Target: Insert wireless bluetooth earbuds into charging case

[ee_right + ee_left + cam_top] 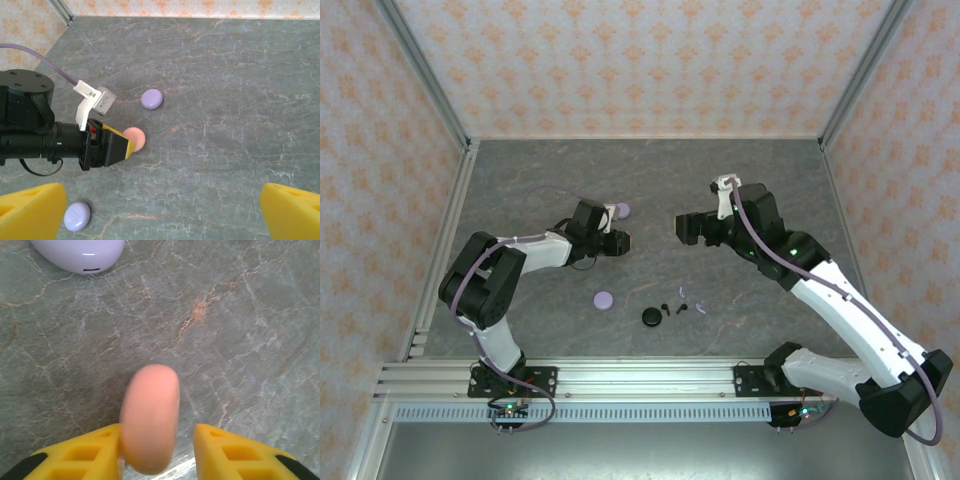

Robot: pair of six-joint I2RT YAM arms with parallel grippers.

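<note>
Grey marbled tabletop [520,180] carries everything, and by the look of it the task has barely begun: no earbud sits in any case.

The right end effector [162,196] hangs above the middle of the tabletop with its fingers spread wide and nothing between them. The left end effector [157,434] is low over the far centre, its jaws narrowly parted around a pink case [150,410] that stands on edge. One finger touches the case and the other shows a gap, so I read this as a loose bracket rather than a firm grip.

A lavender case [151,99] rests just beyond it, apparently closed. Nearer the arm bases lie a flat lavender disc [76,216] and a black disc [651,316].

The wireless bluetooth earbuds [684,306] lie loose on the tabletop just beside the black disc, well apart from the pink case. What remains, I judge, is nearly all of it: open a case, lift each earbud, seat it.

Hard to make out:
- whether the pink case's lid is shut, since its seam faces away
- whether the two flat discs are whole cases or lids
- how many earbuds there are, their colours and which way each lies, as they are specks from above
</note>
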